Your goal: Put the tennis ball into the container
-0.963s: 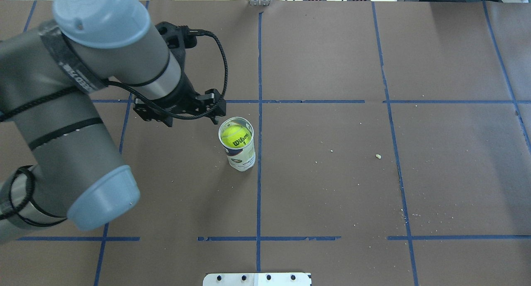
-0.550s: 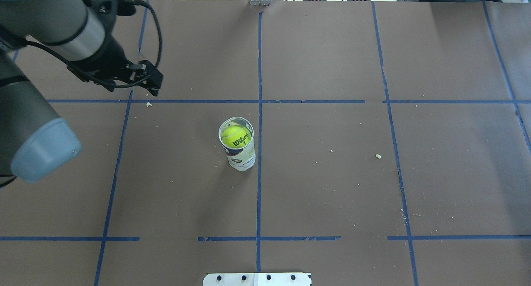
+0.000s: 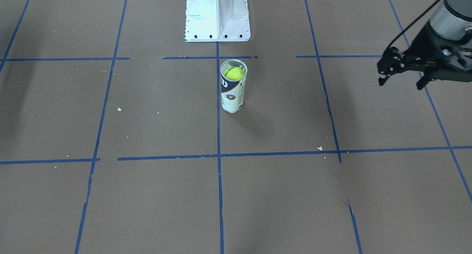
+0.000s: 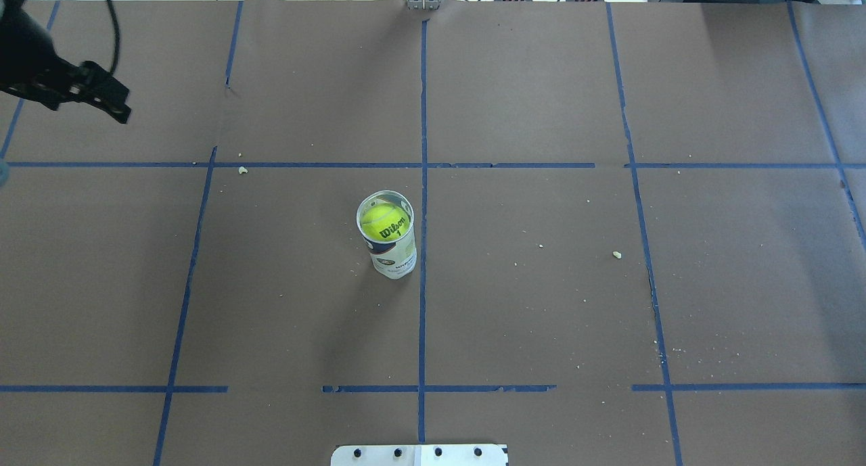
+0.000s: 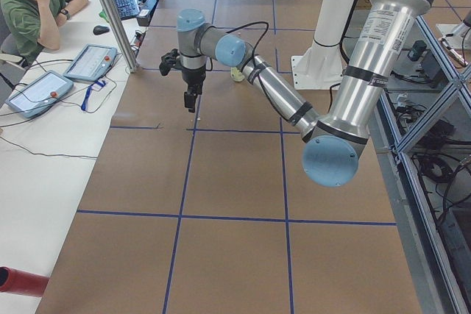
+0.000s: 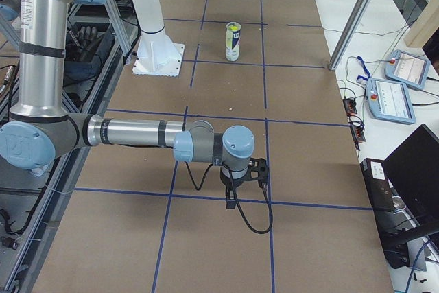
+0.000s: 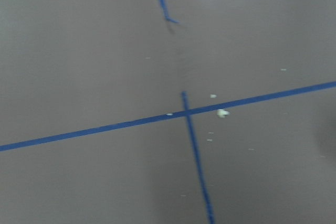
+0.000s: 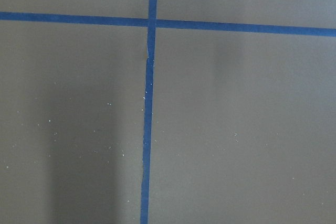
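The tennis ball (image 4: 383,224), yellow-green with dark lettering, sits inside the container (image 4: 394,253), a clear can with a white and navy label standing upright at the table's middle. The front-facing view shows the ball (image 3: 235,74) near the top of the can (image 3: 232,95). My left gripper (image 3: 400,85) hangs open and empty far off to the side, well away from the can; overhead it (image 4: 86,107) is at the far left edge. My right gripper (image 6: 240,197) shows in the exterior right view, pointing down over bare table; I cannot tell its state.
The white pedestal base (image 3: 217,14) stands behind the can on the robot's side. Blue tape lines (image 4: 422,317) cross the brown table cover, and small crumbs (image 4: 616,254) lie scattered on it. An operator (image 5: 33,5) sits at the side desk with tablets.
My left arm has drawn back from right beside the can to the far left edge, its gripper staying open. The ball and the can have not moved.
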`<state>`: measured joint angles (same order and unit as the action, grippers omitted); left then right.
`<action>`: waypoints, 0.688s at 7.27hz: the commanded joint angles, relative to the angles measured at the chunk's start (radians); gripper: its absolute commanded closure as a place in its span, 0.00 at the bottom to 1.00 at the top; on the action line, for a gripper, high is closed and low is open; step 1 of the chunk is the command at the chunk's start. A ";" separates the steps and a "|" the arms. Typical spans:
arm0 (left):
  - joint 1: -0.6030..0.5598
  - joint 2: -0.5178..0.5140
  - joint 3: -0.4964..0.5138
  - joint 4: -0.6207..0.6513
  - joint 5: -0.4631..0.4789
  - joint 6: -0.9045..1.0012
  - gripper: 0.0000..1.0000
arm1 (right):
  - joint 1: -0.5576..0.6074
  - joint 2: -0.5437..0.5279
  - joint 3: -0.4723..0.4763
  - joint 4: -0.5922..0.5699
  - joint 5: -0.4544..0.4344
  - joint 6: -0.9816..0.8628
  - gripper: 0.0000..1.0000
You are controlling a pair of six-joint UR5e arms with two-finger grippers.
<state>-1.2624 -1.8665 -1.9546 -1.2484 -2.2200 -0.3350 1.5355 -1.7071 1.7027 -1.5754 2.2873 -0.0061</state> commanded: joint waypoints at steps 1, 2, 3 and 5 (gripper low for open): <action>-0.156 0.100 0.151 -0.022 -0.053 0.298 0.00 | 0.000 0.000 0.000 0.000 0.000 0.000 0.00; -0.196 0.169 0.210 -0.095 -0.061 0.383 0.00 | 0.000 0.000 0.000 0.000 0.000 0.000 0.00; -0.216 0.291 0.213 -0.202 -0.066 0.393 0.00 | 0.000 0.000 0.000 0.000 0.000 0.000 0.00; -0.238 0.415 0.253 -0.368 -0.160 0.387 0.00 | 0.000 0.000 0.000 0.000 0.000 0.000 0.00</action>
<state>-1.4824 -1.5240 -1.7310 -1.5273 -2.3212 0.0495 1.5356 -1.7073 1.7028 -1.5754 2.2871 -0.0061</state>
